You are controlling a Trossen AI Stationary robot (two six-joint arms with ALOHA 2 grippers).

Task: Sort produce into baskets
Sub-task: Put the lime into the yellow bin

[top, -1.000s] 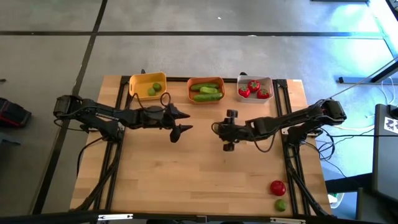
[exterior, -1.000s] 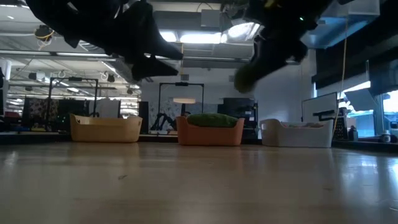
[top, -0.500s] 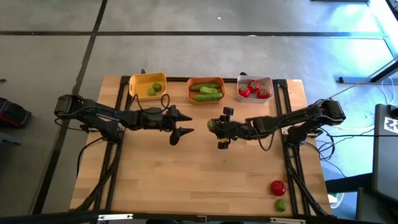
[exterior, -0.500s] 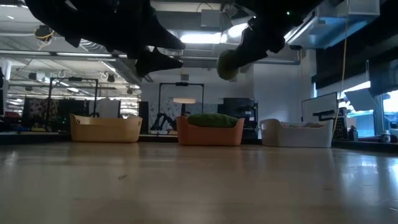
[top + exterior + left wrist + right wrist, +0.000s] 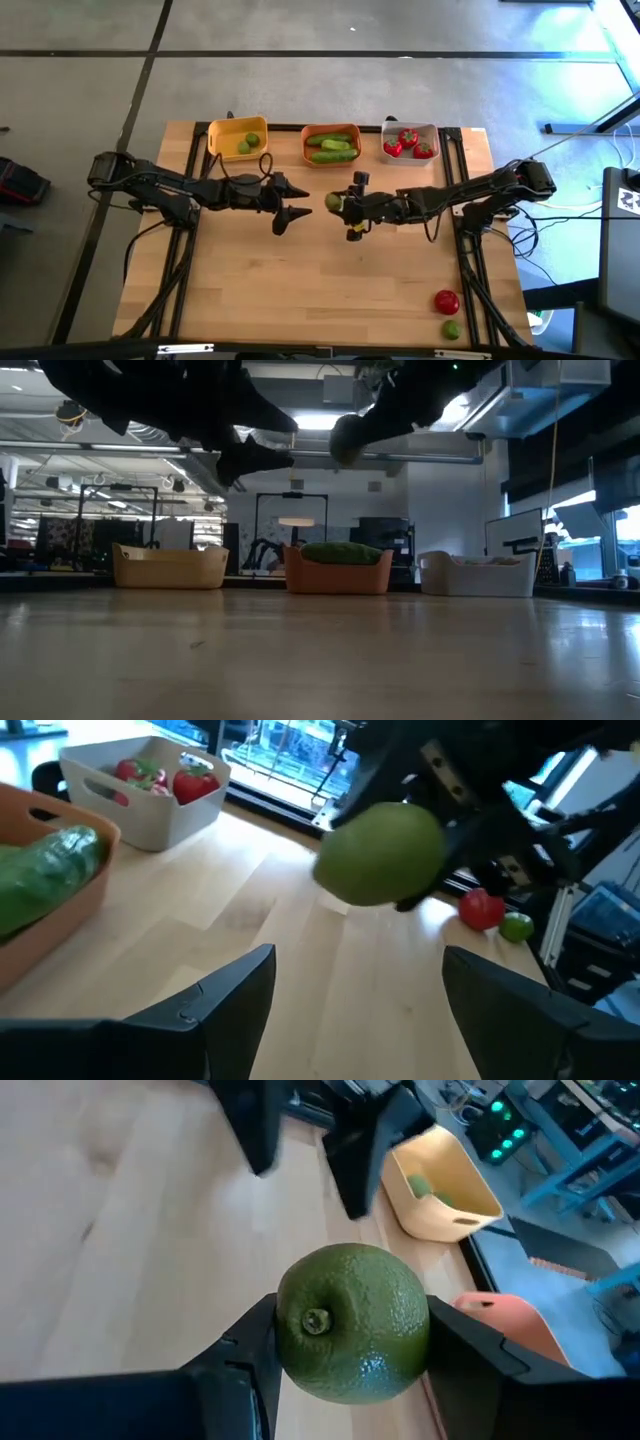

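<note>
1. R gripper (image 5: 335,203) is mid-bench, held above the bench (image 5: 320,290), fingers (image 5: 245,1350) pinching a lime (image 5: 352,1337) from both sides; it's clear of the surface in the low view.
2. L gripper (image 5: 297,199) is just beside it, facing it w/ fingers (image 5: 235,990) spread, nothing between them. Held lime hangs right in front of the L fingers, apart from them.
3. Baskets sit in a row along the far edge: yellow basket (image 5: 237,139) w/ two limes, orange basket (image 5: 331,145) w/ cucumbers (image 5: 333,156), white basket (image 5: 409,142) w/ tomatoes (image 5: 408,138).
4. Loose on bench near the front R corner: one tomato (image 5: 447,301) and a second lime (image 5: 451,328) just beside it, well apart from both grippers.
</note>
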